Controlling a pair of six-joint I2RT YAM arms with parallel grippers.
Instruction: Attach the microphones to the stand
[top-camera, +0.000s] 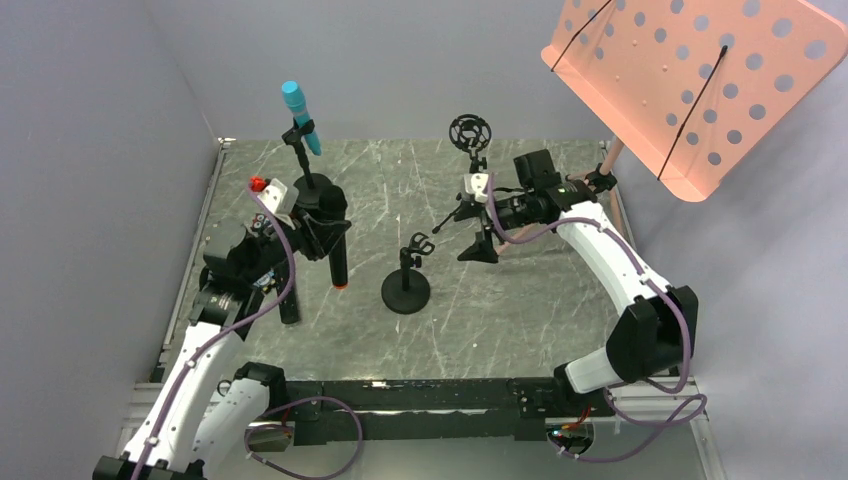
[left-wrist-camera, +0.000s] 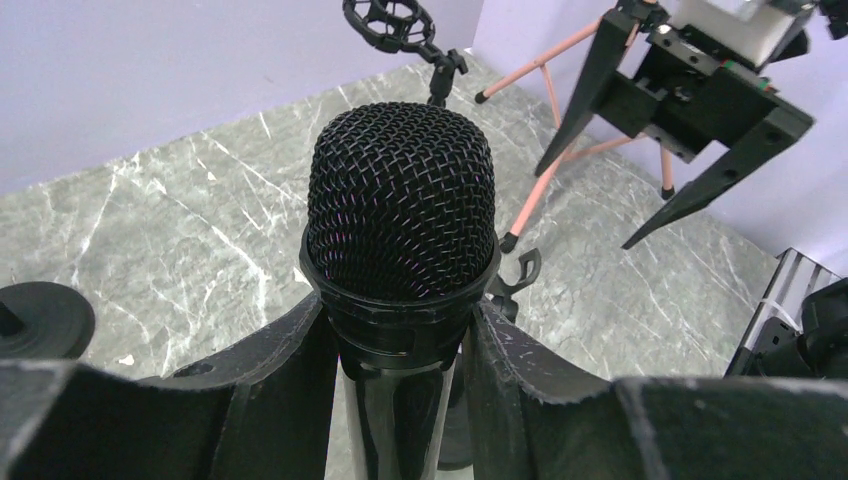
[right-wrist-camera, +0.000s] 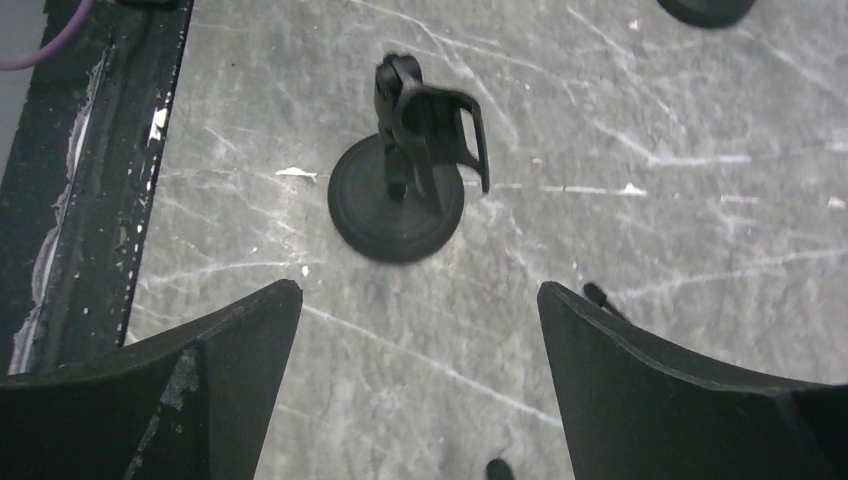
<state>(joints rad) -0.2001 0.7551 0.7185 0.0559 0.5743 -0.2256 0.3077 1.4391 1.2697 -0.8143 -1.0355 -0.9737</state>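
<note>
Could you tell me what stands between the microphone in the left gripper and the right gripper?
The round-based clip stand, clip empty, sits between the microphone and the right gripper; the top view shows it.

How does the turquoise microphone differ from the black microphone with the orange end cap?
The turquoise stick-shaped microphone sits tilted, clipped on a black stand; the black microphone with the orange end cap stands upright, clamped in the left gripper, on no stand. Both are handheld stick shapes.
</note>
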